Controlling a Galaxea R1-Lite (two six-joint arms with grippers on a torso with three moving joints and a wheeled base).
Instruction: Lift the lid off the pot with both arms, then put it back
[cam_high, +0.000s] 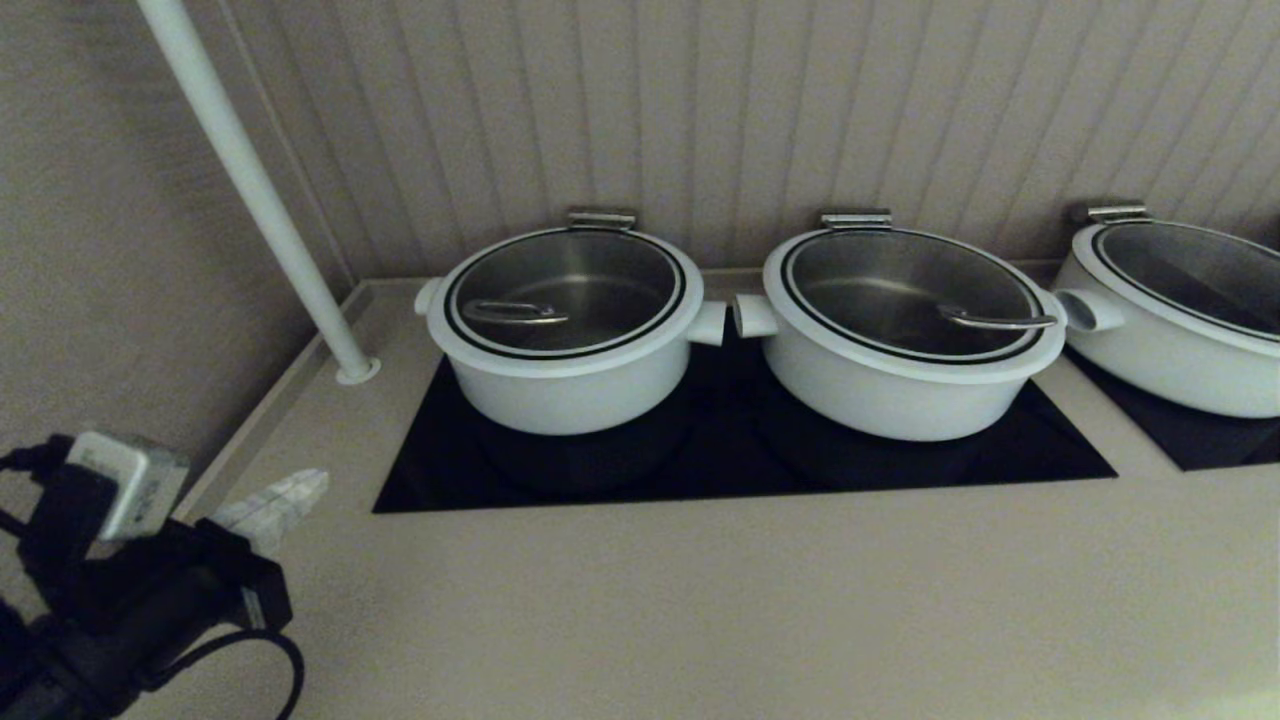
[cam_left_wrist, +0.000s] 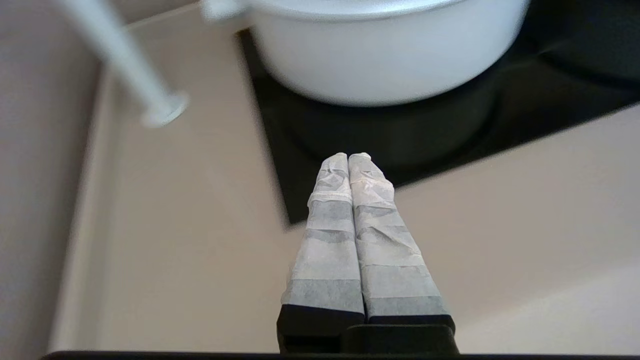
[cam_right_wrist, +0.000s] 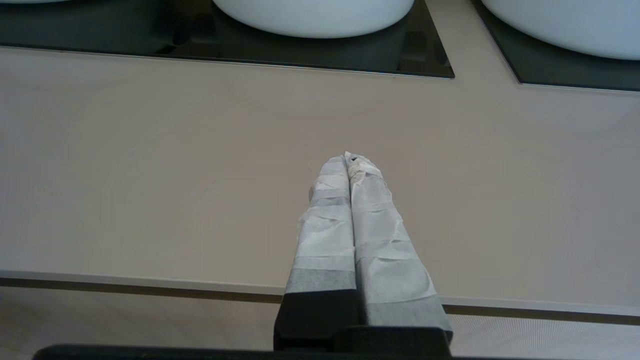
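The pot (cam_high: 565, 385) is white, straight-walled and deep, and stands at the left of the black cooktop (cam_high: 740, 460). The lid (cam_high: 600, 285) sits on it, clear glass with a white rim and a steel-wire handle (cam_high: 515, 313). My left gripper (cam_high: 316, 482) is shut and empty, low over the counter at the front left, well short of the pot. In the left wrist view its taped fingertips (cam_left_wrist: 348, 158) point at the pot's wall (cam_left_wrist: 380, 60). My right gripper (cam_right_wrist: 348, 159) is shut and empty above the counter near its front edge; it does not show in the head view.
Two wider white pots with lids stand to the right, one in the middle (cam_high: 900, 385) and one at the far right (cam_high: 1170, 350). A white pole (cam_high: 250, 180) rises from the counter's back left corner. A ribbed wall runs behind the pots.
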